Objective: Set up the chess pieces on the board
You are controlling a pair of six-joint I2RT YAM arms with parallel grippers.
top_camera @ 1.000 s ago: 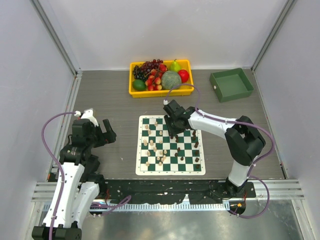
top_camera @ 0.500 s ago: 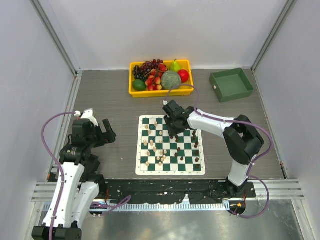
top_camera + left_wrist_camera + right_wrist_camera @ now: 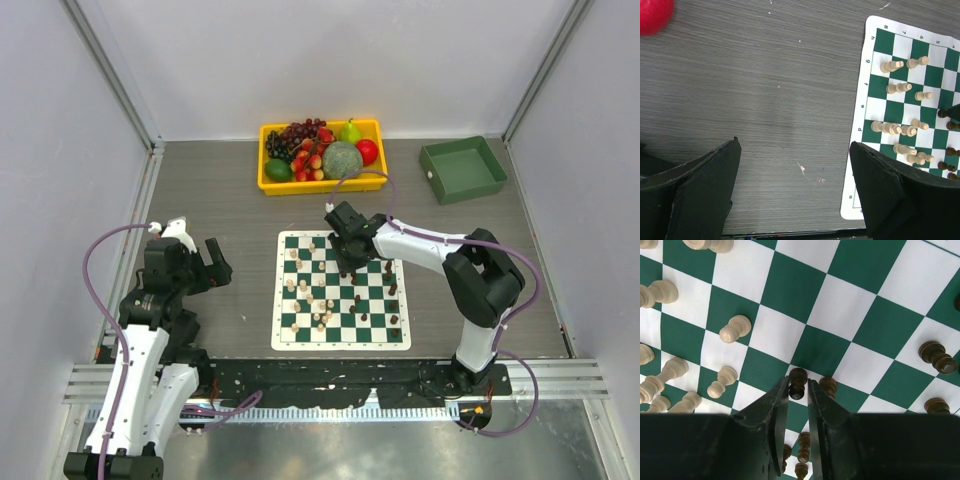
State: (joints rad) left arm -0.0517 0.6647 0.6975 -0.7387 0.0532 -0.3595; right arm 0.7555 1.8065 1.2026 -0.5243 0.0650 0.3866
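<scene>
The left gripper (image 3: pixel 795 192) hangs over the bare grey wood-grain table (image 3: pixel 765 100) just left of the board, jaws spread wide and empty; it is judged to be parked clear of the working arm. The flat green-and-white checked board mat (image 3: pixel 345 344) lies mid-table, near the arm bases. Small light tan chess pieces (image 3: pixel 899 88) stand scattered over its left half and dark brown chess pieces (image 3: pixel 935 356) over its right, several of the dark ones lined up along the right edge. The right gripper (image 3: pixel 798 386) sits low over the far-middle squares. Its jaws are pinched on one dark brown, round-headed chess piece (image 3: pixel 798 375), apparently upright, presumably for a straight lift.
</scene>
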